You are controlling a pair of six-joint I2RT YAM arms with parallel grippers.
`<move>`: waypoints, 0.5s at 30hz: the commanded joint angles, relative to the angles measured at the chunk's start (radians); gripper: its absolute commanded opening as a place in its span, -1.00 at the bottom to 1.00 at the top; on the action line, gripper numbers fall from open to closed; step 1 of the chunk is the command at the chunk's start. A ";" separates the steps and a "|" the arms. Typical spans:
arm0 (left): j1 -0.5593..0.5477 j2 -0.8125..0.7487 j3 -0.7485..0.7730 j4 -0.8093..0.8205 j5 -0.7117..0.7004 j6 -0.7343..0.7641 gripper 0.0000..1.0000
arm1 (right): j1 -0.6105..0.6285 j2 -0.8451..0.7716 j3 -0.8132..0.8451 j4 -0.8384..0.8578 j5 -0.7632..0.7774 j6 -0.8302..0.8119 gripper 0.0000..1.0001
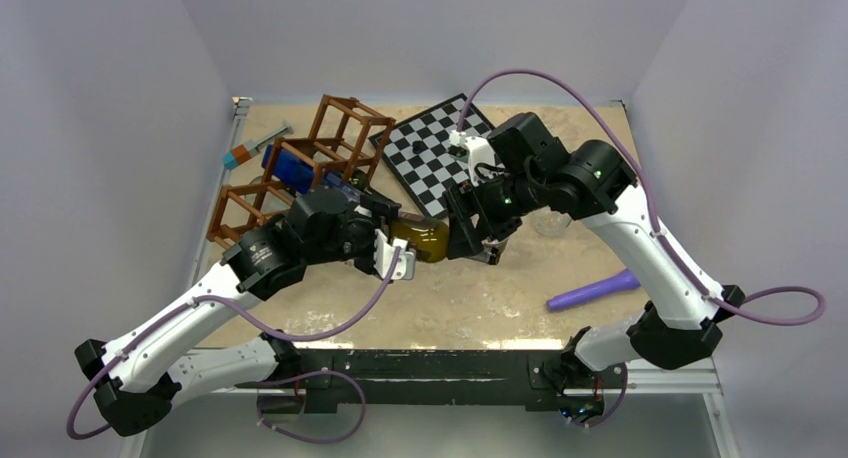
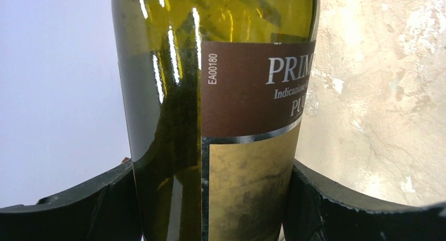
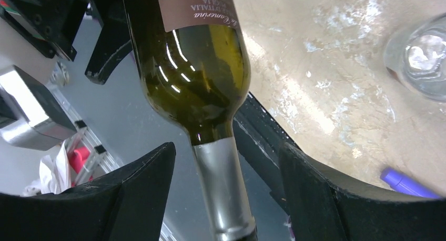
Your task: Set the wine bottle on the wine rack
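The left arm (image 1: 190,313) and right arm (image 1: 650,248) reach in from the bottom corners and meet mid-frame. The wine rack (image 1: 300,168) stands upper left. Between the arms the wine bottle (image 1: 425,240) lies roughly level, long axis left to right, neck rightward (brown label). The left gripper (image 2: 213,199) clamps its body; the right gripper (image 3: 226,151) has its jaws straddling the neck, not touching.

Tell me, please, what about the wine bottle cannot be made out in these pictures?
- Left wrist view: the label of the wine bottle; its words run away round the curved glass.
- Right wrist view: the bottle's mouth, cut off by the bottom edge.
- Top view: both ends of the bottle, hidden under the left end effector and the right end effector.
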State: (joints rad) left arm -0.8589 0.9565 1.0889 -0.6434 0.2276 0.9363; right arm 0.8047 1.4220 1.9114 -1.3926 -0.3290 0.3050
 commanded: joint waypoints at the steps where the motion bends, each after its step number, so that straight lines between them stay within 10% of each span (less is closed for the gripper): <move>1: -0.005 -0.056 -0.018 0.203 0.000 0.039 -1.00 | 0.013 -0.009 -0.006 0.008 -0.061 -0.051 0.49; 15: -0.005 -0.050 -0.043 0.260 -0.020 0.064 -1.00 | 0.044 0.026 -0.040 0.037 -0.097 -0.044 0.48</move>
State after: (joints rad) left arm -0.8589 0.9310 1.0286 -0.5510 0.2016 0.9661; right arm 0.8268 1.4406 1.8900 -1.3888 -0.3874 0.2680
